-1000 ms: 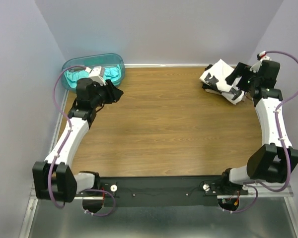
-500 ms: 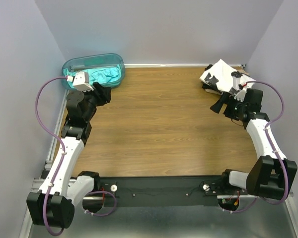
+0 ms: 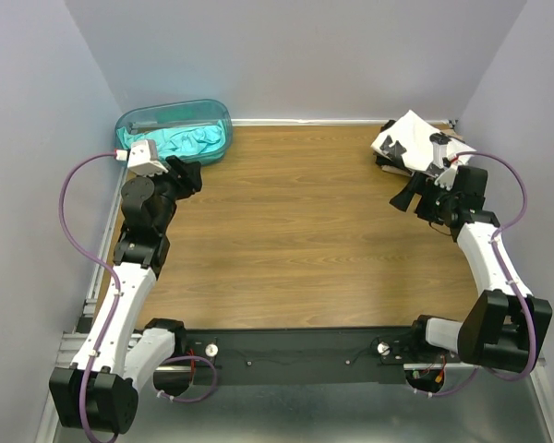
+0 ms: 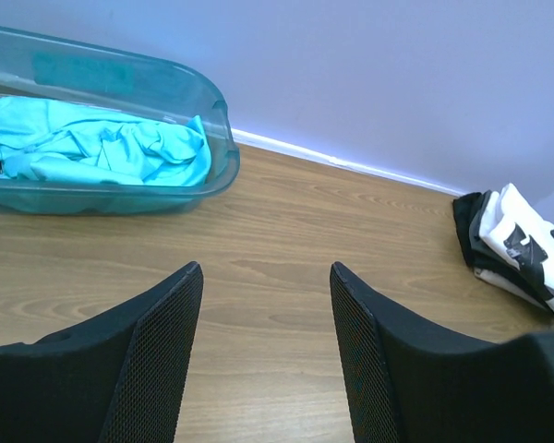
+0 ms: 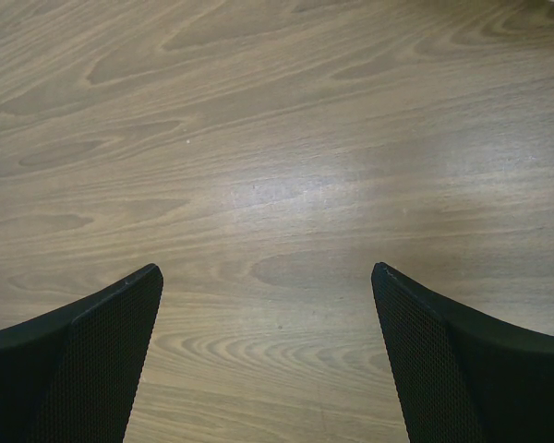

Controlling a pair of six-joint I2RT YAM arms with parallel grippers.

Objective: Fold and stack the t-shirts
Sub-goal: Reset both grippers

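Teal t-shirt (image 4: 102,148) lay crumpled inside the tub (image 3: 166,113); the white t-shirt (image 3: 408,138) sat on dark folded t-shirts (image 4: 466,221) well across the table (image 3: 305,231) from that tub. Your left gripper (image 4: 263,277) hung just beside the tub with its fingers apart. Your right gripper (image 5: 268,277), far from the tub by the stack, was spread wide too.
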